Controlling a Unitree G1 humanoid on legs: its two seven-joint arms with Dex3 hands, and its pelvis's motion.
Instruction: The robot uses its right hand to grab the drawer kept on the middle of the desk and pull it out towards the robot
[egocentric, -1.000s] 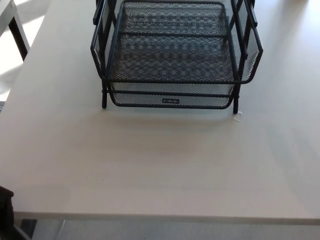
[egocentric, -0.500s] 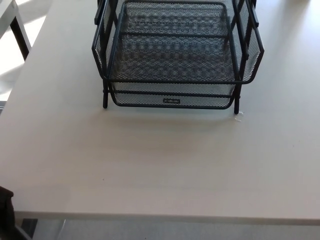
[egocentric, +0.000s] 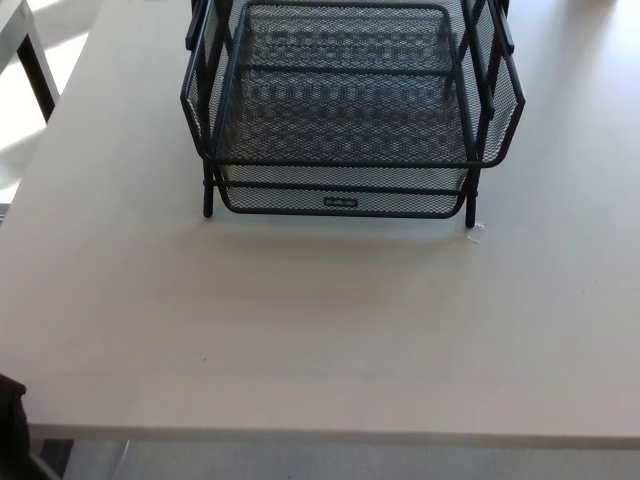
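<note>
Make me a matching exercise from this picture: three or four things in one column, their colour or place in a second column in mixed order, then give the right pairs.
Things:
1. upper mesh tray
2. lower drawer
3. desk
4. small label

Places and colours:
A. pale, bare surface filling the near half of the view
B. on the front wall of the bottom tier, at its middle
C. black mesh, top tier of the rack, empty
D. black mesh, bottom tier, its front just behind the rack's front legs

Pairs: 1-C, 2-D, 3-A, 4-B
</note>
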